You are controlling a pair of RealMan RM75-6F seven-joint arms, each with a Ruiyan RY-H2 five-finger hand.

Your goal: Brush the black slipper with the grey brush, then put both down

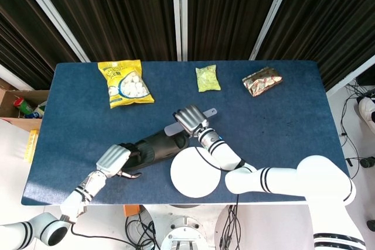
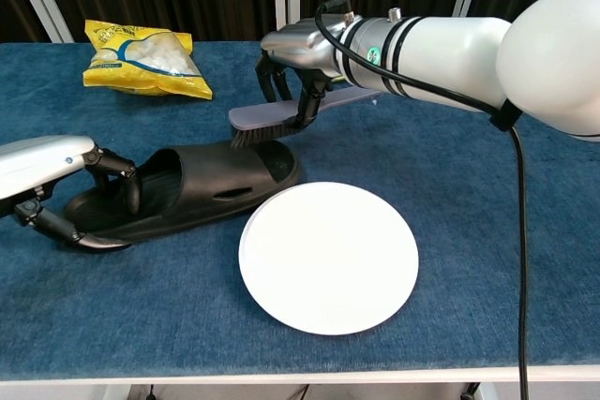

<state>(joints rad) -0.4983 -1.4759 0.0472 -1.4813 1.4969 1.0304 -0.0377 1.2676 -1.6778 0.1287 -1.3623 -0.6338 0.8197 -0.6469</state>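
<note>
The black slipper (image 2: 197,189) (image 1: 153,146) lies on the blue table, toe toward the white plate. My left hand (image 2: 56,185) (image 1: 115,159) grips its heel end, fingers hooked over the rim. My right hand (image 2: 295,63) (image 1: 190,118) holds the grey brush (image 2: 272,119) (image 1: 176,127) by its handle. The bristles hang just above the slipper's toe, at its far edge; I cannot tell whether they touch it.
A white plate (image 2: 328,255) (image 1: 195,175) lies right beside the slipper's toe. At the back of the table (image 2: 487,185) are a yellow snack bag (image 2: 141,58) (image 1: 124,83), a green packet (image 1: 207,78) and a brown packet (image 1: 262,80).
</note>
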